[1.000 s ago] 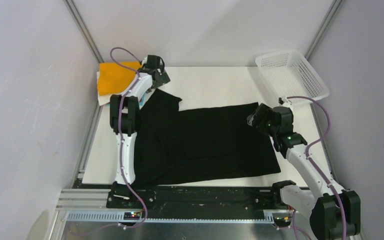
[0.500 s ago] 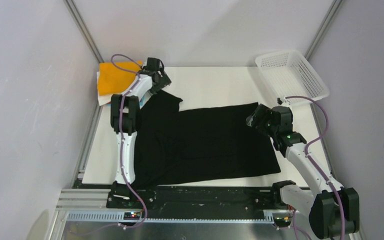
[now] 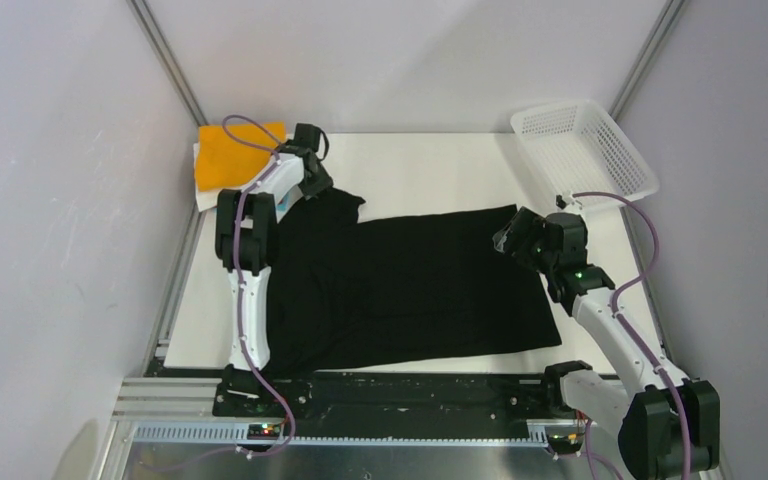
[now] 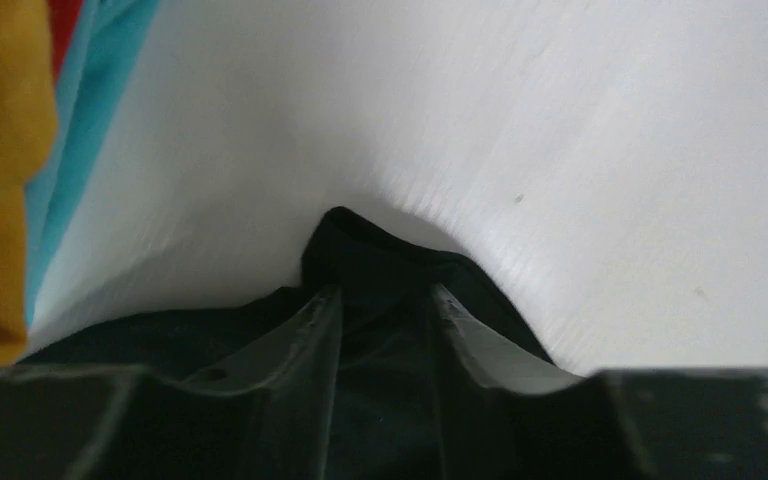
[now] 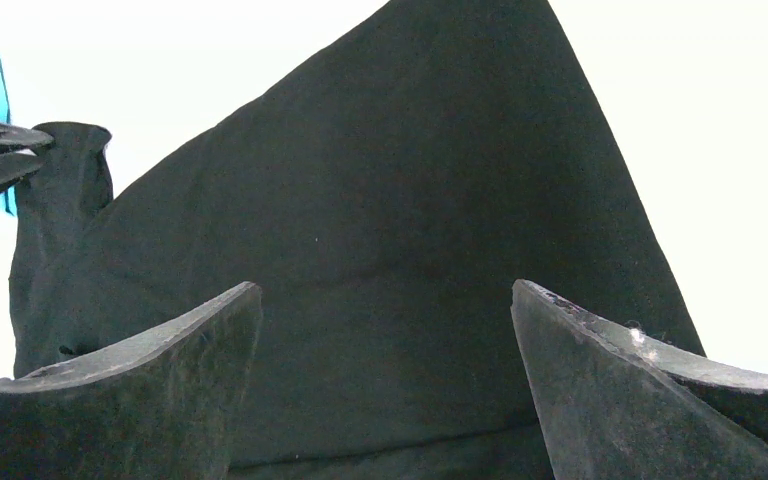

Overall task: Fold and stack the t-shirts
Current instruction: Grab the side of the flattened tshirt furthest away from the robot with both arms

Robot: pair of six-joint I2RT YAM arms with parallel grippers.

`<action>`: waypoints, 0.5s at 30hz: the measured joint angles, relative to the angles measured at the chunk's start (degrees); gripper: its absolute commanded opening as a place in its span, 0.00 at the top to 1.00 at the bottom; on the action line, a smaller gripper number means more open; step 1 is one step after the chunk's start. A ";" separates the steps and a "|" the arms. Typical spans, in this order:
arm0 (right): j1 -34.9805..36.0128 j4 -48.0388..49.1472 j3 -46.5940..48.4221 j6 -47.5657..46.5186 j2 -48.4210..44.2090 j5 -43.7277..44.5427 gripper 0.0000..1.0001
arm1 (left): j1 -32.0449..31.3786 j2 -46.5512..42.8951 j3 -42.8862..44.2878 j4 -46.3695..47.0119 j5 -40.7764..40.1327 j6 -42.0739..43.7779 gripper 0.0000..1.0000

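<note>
Nearby, orange tee beside left claw

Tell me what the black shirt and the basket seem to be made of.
The shirt looks like soft matte cloth, probably a cotton knit: it lies limp and wrinkles. The basket looks like white plastic: stiff open-mesh walls.

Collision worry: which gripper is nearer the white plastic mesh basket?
Right. Right gripper is just short of the basket; left gripper, pinching the black t-shirt, is far left.
</note>
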 measured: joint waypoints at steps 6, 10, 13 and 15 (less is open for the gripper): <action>0.00 0.04 0.00 -0.15 0.02 0.04 0.00 | -0.20 0.00 0.26 -3.30 -1.16 1.38 0.99; 0.11 1.31 0.02 -1.77 1.14 0.57 0.01 | -0.33 0.00 0.57 -4.52 -1.36 1.40 1.00; 1.18 0.79 2.12 -4.24 5.20 2.32 0.00 | -0.48 0.00 0.81 -5.33 -1.66 1.84 1.00; 2.62 -0.74 6.36 -6.05 10.25 4.55 0.01 | -0.55 0.00 0.94 -5.64 -1.79 2.34 1.00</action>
